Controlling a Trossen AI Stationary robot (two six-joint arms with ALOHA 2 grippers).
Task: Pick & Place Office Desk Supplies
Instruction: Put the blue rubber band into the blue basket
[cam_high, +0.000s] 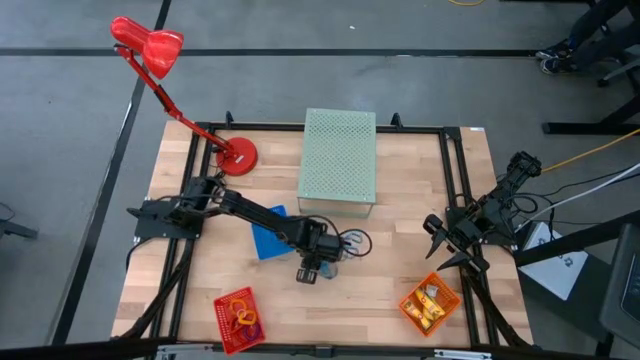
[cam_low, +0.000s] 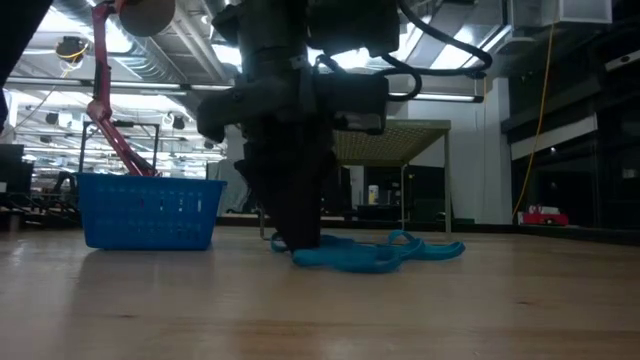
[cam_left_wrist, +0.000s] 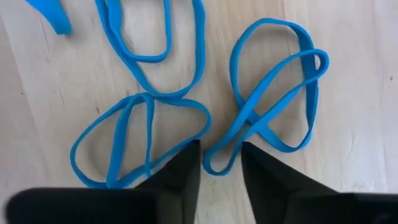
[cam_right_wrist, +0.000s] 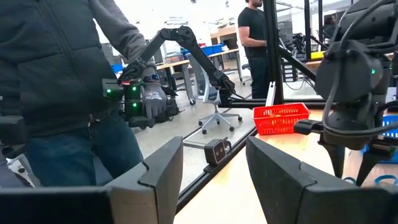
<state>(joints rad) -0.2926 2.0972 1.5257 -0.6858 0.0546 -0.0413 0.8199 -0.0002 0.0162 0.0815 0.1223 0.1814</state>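
Several blue rubber bands (cam_left_wrist: 249, 118) lie flat in a loose tangle on the wooden table, also seen in the high view (cam_high: 352, 242) and the low view (cam_low: 370, 255). My left gripper (cam_left_wrist: 221, 171) points down over them at the table's middle (cam_high: 312, 268), open with a narrow gap. Its fingers stand on either side of the near end of one twisted band (cam_left_wrist: 210, 167). My right gripper (cam_right_wrist: 211, 168) waits open at the table's right edge (cam_high: 445, 240), holding nothing. My left gripper comes down from above, its fingertips (cam_low: 298, 242) low at the table among the bands. One finger (cam_left_wrist: 180, 177) covers the edge of a neighbouring band (cam_left_wrist: 134, 99). I cannot tell whether either finger touches a band.
A blue mesh basket (cam_high: 268, 232) stands just left of the left gripper. A red basket (cam_high: 238, 318) and an orange basket (cam_high: 430, 303) sit near the table's near edge. A pale green perforated box (cam_high: 338, 155) and a red lamp's base (cam_high: 237, 153) stand at the far side. A person (cam_right_wrist: 56, 87) is beyond the table.
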